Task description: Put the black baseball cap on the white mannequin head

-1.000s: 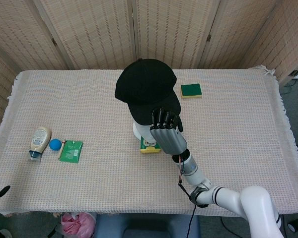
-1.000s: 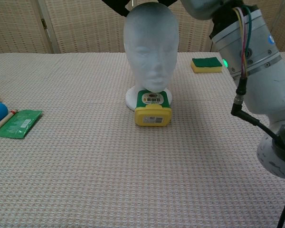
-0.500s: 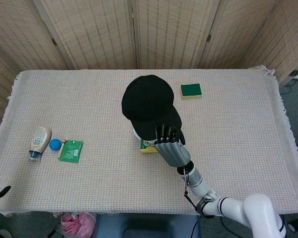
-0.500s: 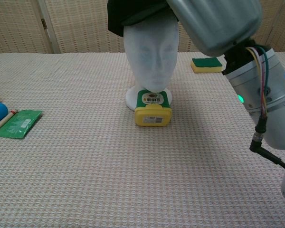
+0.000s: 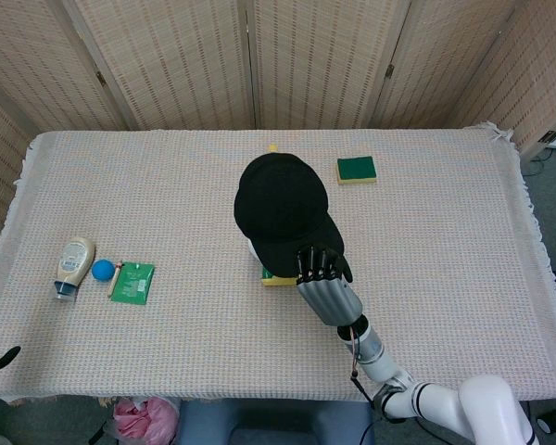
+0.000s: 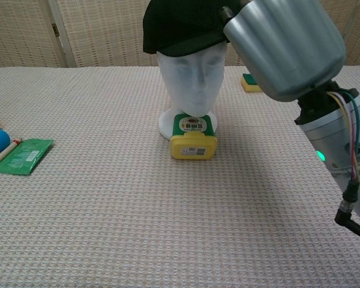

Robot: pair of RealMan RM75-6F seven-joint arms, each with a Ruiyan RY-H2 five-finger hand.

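Behind the cloth-covered table woven screens are closing off the room, and we are working at the middle of that table, where the white mannequin head is standing upright with a yellow-and-green container touching the front of its base. Over the last second we have been bringing the black cap down: it was riding above the crown with the whole forehead bare, and now it is sitting on the head with the brim jutting over the brow. Our right hand is still at the brim; its dark fingers appear to be pinching the edge, though the chest view hides the contact behind the wrist housing, so we are hedging on that. Our left hand is showing only as two spread fingers at the frame edge, and it looks open. We are judging the placement nearly done, with letting go and drawing back remaining. Off to the side a bottle, a blue ball, a green packet and a sponge are lying untouched.
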